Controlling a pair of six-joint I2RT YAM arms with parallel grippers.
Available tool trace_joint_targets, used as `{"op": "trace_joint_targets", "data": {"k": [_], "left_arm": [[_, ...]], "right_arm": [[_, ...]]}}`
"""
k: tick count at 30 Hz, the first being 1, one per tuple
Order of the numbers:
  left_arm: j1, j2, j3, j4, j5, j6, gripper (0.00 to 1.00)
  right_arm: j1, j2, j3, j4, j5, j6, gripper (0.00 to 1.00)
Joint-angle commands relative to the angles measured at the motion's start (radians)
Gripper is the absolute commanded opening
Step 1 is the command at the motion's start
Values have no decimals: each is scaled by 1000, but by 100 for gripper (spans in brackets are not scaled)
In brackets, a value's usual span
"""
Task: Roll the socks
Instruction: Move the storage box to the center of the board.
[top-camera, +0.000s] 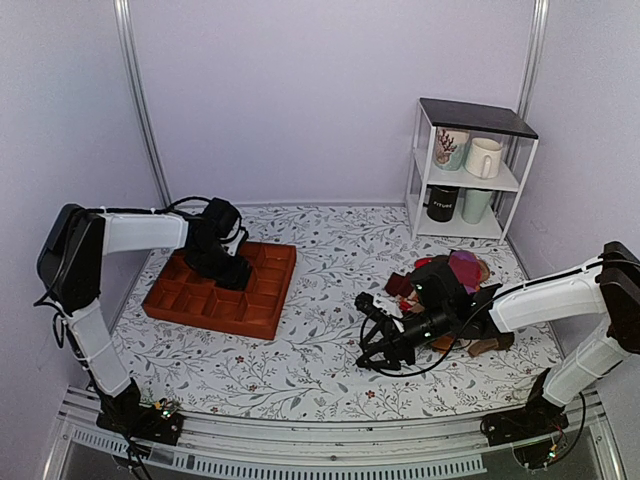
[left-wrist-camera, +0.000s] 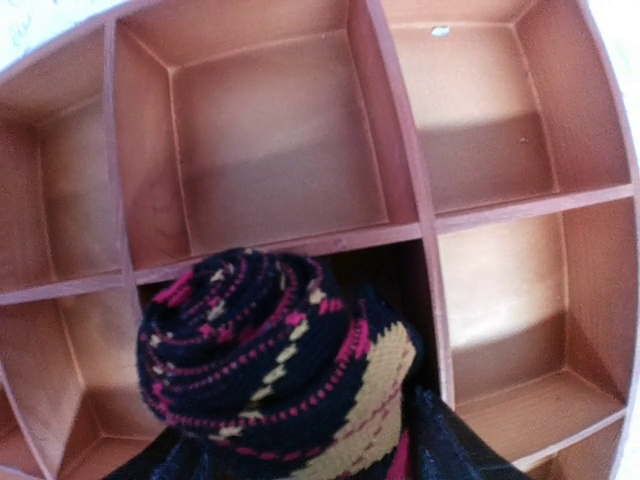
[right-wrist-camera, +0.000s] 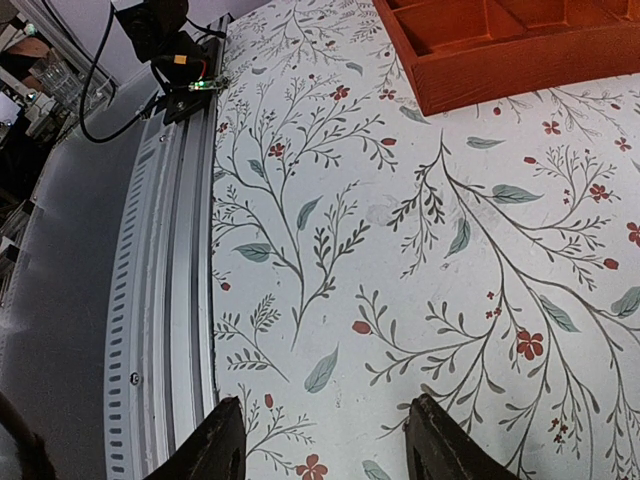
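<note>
The black argyle socks (left-wrist-camera: 270, 360), rolled into a tight bundle with pink and cream diamonds, fill the bottom of the left wrist view. My left gripper (top-camera: 228, 268) is opening around them over a compartment of the red-brown divided tray (top-camera: 272, 305), just above its divider walls (left-wrist-camera: 425, 215). In the top view the gripper hides the roll. My right gripper (top-camera: 374, 338) is open and empty, low over the floral tablecloth, its two dark fingertips (right-wrist-camera: 222, 445) wide apart.
A pile of other socks (top-camera: 466, 272) in maroon, purple and tan lies behind the right arm. A white shelf (top-camera: 470, 170) with mugs stands at the back right. The table's metal front rail (right-wrist-camera: 160, 300) runs next to the right gripper.
</note>
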Motion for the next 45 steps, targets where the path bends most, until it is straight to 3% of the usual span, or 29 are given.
{"op": "trace_joint_targets", "data": {"k": [1, 15, 19, 31, 36, 40, 45], "left_arm": [[-19, -33, 28, 0, 6, 26, 66], [-21, -50, 48, 3, -38, 30, 66], [-23, -49, 53, 16, -42, 36, 74], [-48, -85, 71, 40, -105, 31, 74], [-51, -114, 72, 45, -109, 25, 59], [-51, -106, 55, 41, -114, 21, 34], [-52, -94, 47, 38, -120, 13, 32]], "right_arm": [[-7, -8, 22, -17, 1, -8, 56], [-7, -3, 25, -22, -9, -11, 56], [-7, -4, 25, -25, -10, -11, 56], [-7, 8, 28, -28, -10, -14, 56], [-7, 17, 32, -32, -15, -16, 56], [-6, 18, 33, -33, -15, -16, 56], [-7, 20, 33, -34, -16, -16, 56]]}}
